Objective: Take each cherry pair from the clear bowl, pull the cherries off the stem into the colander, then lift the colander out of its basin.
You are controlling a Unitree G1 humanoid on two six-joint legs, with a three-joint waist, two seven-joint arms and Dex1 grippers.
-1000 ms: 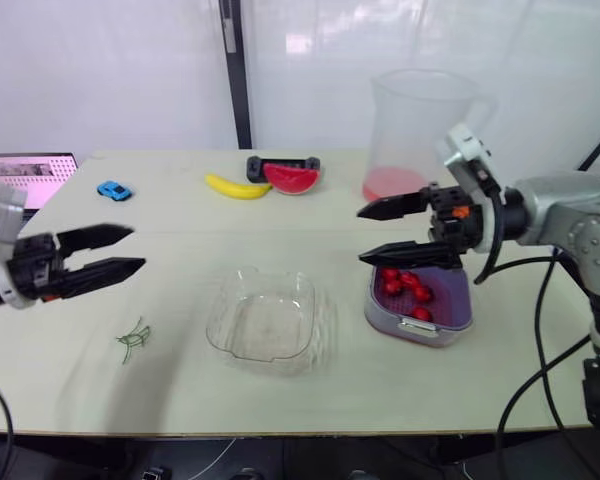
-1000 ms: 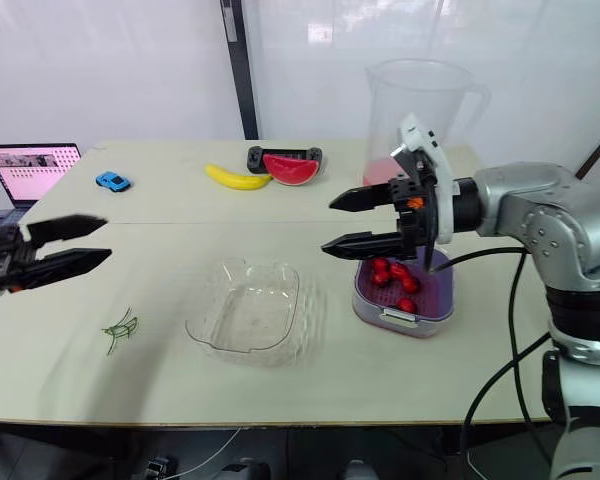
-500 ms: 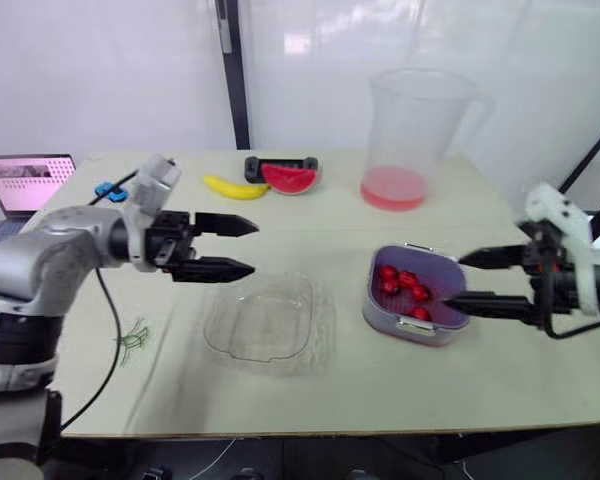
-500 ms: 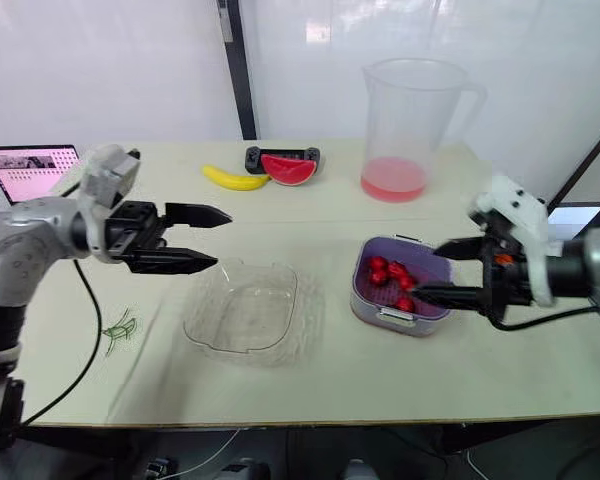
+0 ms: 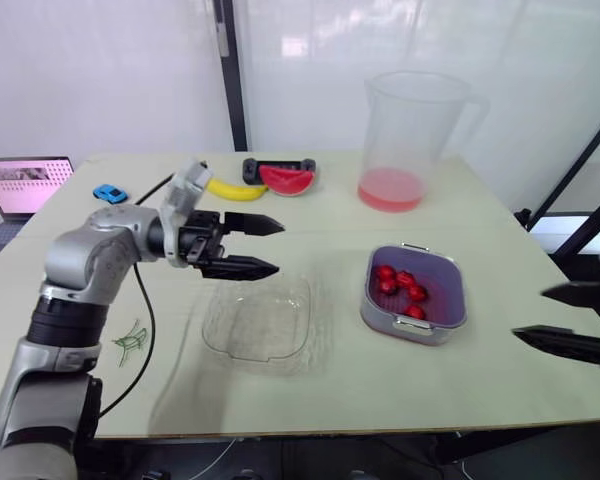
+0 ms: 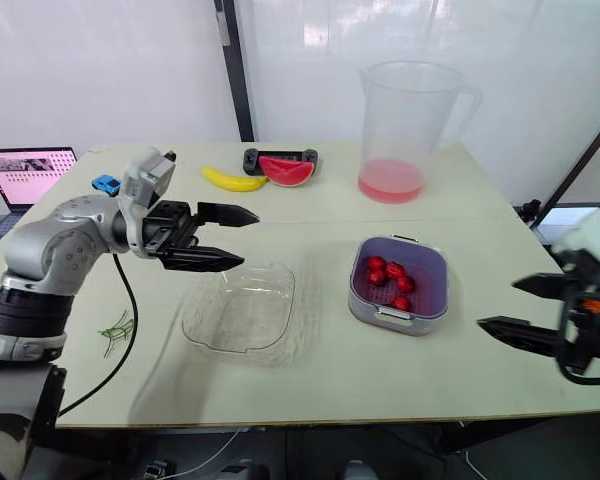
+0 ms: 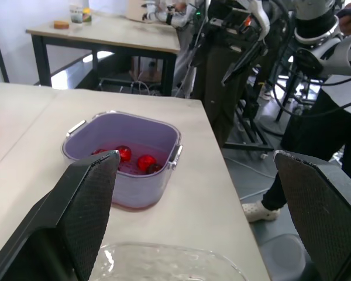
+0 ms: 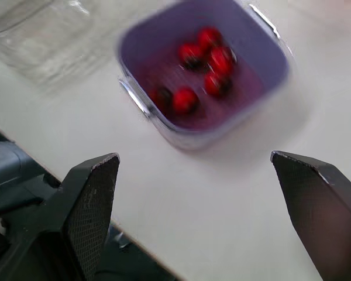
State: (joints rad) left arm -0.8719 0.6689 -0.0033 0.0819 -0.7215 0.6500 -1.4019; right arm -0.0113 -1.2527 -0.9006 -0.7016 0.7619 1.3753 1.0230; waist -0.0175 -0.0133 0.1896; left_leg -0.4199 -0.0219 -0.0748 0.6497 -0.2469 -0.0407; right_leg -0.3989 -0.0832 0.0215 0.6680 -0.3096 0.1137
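- Table (image 6: 310, 375): the clear bowl (image 6: 238, 315) sits left of centre and the colander (image 6: 398, 290) right of centre. They stand apart, with a bare strip of table between them.
- Colander: purple, seated in its grey basin (image 5: 408, 328), with several loose red cherries (image 6: 388, 275) inside. Stems (image 6: 115, 328) lie on the table well to the left of the bowl.
- Left gripper (image 6: 250, 238): fingers spread wide and holding nothing. It hovers over the far left corner of the bowl, with its tips pointing toward the colander.
- Right gripper (image 6: 497, 303): also spread wide and empty. It hangs at the table's right edge, with its tips just inside the edge and its wrist outside it. It is well apart from the colander.
- Open room: bare table runs from bowl and colander to the front edge. More bare table lies between the colander and the right edge.
- Back of table: the jug (image 6: 410, 130) stands behind the colander. The banana (image 6: 232, 180) and watermelon slice (image 6: 286, 168) lie behind the bowl. The toy car (image 6: 106, 184) and laptop (image 6: 28, 165) are at the far left. All are well apart from the bowl and colander.
- Left wrist view: it shows the colander side-on with both handles, and the rim of the bowl nearest the colander. Beyond the table's right edge are a person's leg and shoe (image 7: 263, 211) and a second table (image 7: 105, 29). The head views show none of these.
- Right wrist view: it looks down into the colander from the front right. A corner of the bowl and the table's front edge are in view, with dark space below the edge.
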